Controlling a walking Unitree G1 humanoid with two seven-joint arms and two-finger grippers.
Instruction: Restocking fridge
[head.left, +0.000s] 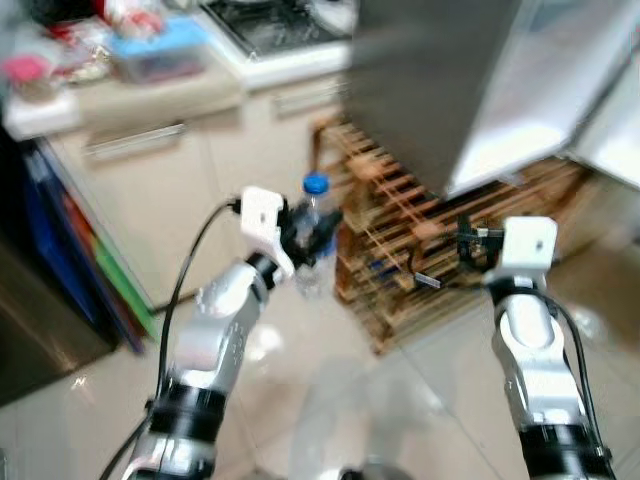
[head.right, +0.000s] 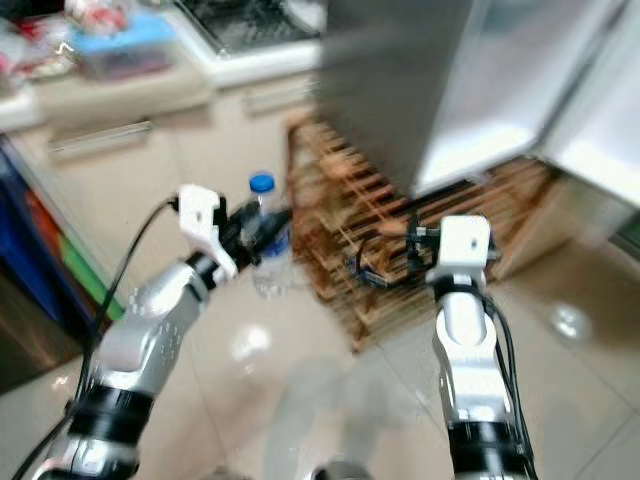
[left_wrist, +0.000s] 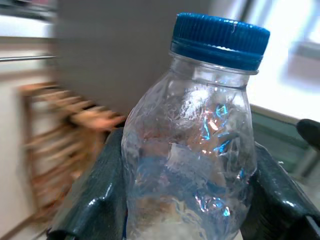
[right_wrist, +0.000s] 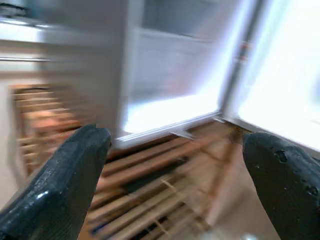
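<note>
Clear plastic bottle (head.left: 313, 232) with blue cap upright, clamped in left gripper (head.left: 305, 232). Fridge (head.left: 470, 80) lies at one o'clock, door open. Right gripper (head.left: 470, 243) nearer fridge, fingers apart, empty. Wooden rack (head.left: 400, 230) between.

Wooden rack (head.left: 400, 240) beside kitchen counter (head.left: 150, 100)

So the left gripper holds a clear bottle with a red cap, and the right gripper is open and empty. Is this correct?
Not quite: the cap is blue, as the left wrist view shows. The left gripper does hold the clear bottle, and the right gripper is open and empty.
</note>
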